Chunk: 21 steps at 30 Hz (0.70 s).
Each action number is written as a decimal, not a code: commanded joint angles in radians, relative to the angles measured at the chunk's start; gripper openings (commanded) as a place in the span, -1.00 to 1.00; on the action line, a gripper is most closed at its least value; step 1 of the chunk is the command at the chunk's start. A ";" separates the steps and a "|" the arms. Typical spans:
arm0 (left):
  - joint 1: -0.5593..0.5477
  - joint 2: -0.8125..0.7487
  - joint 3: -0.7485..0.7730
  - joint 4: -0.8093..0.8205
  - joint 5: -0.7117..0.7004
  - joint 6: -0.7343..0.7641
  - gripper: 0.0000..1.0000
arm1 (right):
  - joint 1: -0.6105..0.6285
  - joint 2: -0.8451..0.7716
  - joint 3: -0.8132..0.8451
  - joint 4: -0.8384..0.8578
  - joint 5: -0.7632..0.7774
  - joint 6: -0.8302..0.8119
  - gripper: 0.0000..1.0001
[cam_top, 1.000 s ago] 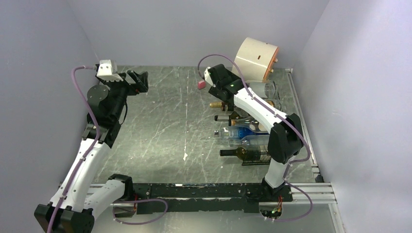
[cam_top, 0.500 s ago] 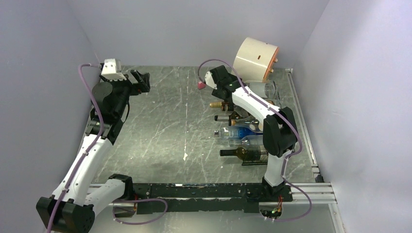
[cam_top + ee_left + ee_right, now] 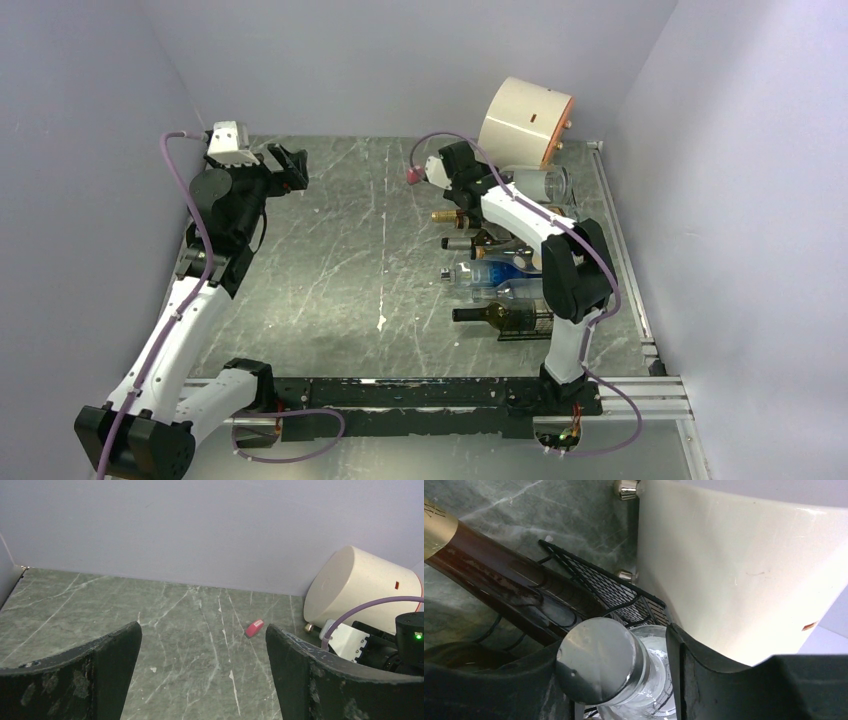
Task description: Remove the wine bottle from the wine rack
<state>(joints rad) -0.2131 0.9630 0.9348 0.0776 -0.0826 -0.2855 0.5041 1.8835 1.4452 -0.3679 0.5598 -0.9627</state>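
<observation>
The right gripper (image 3: 611, 647) is straddling the capped neck of the wine bottle (image 3: 594, 672), lying between its fingers on the wine rack (image 3: 624, 592) (grasped or not, I cannot tell). It should be clamping squarely below the cap.

- Nothing properly readable anywhere, tbh.
- Gold foil (image 3: 436, 526) on the dark bottle (image 3: 499, 585): a few dark marks, cut off at the edge, can't make them out.
- Cream drum (image 3: 734, 570): tiny red mark (image 3: 809, 626), too small to read.
</observation>
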 commanded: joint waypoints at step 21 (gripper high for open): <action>-0.005 0.031 0.016 0.009 0.002 -0.015 0.92 | 0.084 -0.292 0.046 -0.009 -0.003 0.050 -1.00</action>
<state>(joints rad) -0.2131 1.0023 0.9348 0.0719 -0.0830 -0.2886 0.5774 1.6863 1.4532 -0.3988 0.5217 -0.9119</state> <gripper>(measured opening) 0.960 0.382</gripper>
